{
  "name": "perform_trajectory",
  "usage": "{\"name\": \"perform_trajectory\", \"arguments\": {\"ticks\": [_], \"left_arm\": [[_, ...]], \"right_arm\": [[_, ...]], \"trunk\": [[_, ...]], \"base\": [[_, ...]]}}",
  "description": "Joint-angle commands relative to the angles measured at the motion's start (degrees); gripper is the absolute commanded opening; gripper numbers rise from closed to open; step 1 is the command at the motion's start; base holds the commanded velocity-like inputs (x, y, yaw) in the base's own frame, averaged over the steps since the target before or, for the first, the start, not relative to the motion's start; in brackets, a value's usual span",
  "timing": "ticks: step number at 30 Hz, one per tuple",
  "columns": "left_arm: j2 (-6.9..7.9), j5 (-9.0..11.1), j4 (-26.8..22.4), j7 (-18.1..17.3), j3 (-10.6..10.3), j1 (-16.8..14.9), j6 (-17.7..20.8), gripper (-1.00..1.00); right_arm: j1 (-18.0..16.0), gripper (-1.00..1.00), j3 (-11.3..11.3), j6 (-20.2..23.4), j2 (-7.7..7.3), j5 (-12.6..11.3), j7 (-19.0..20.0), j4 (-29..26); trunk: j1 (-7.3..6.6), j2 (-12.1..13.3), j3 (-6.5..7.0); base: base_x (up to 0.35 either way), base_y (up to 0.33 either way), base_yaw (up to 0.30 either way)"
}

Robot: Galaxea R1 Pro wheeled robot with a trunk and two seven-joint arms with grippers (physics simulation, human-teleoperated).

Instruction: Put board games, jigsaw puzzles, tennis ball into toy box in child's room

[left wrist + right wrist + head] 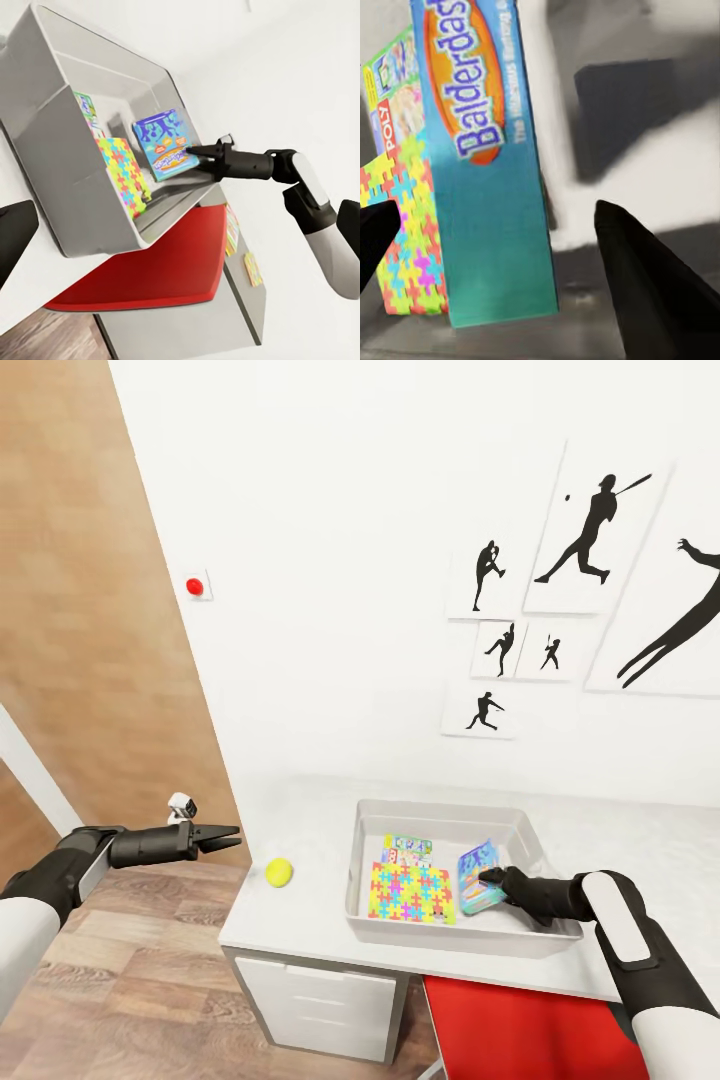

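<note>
Nearest us, a red chair seat (520,1030) sits tucked under the white table (640,950). Our right gripper (487,882) reaches into the grey toy box (365,860) on the table, its fingers spread on either side of a blue Balderdash board game (477,872); in the right wrist view the box (480,172) stands on edge between the dark fingertips (641,277) with a gap to one of them, so we cannot tell if it is gripped. The game is teal-edged, with an orange oval and white lettering, and tilts upright inside the toy box. Flat on the bottom beside it lies a bright multicoloured jigsaw puzzle (412,892), and behind that a second board game (408,848). Our left gripper (225,838) hangs off the table's edge, empty, fingers wide open. The yellow tennis ball (279,872) rests on the table between it and the toy box. Farther back, baseball silhouettes (590,530) cover the white wall.
</note>
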Motion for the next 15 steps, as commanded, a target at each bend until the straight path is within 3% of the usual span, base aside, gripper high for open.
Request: {"name": "perform_trajectory", "arguments": {"ticks": [1,15], "left_arm": [[0.07,0.3,0.0,-0.2,-0.4,-0.1,0.6,1.00],[0.09,0.3,0.0,-0.2,-0.4,-0.1,0.6,1.00]], "right_arm": [[-0.1,1.00,0.0,0.2,0.00,-0.6,-0.6,-0.1],[-0.1,1.00,0.0,0.2,-0.17,-0.4,-0.5,-0.1]], "trunk": [[0.04,-0.1,-0.13],[0.04,-0.1,-0.13]], "base": [[0.000,0.000,0.000],[0.000,0.000,0.000]]}}
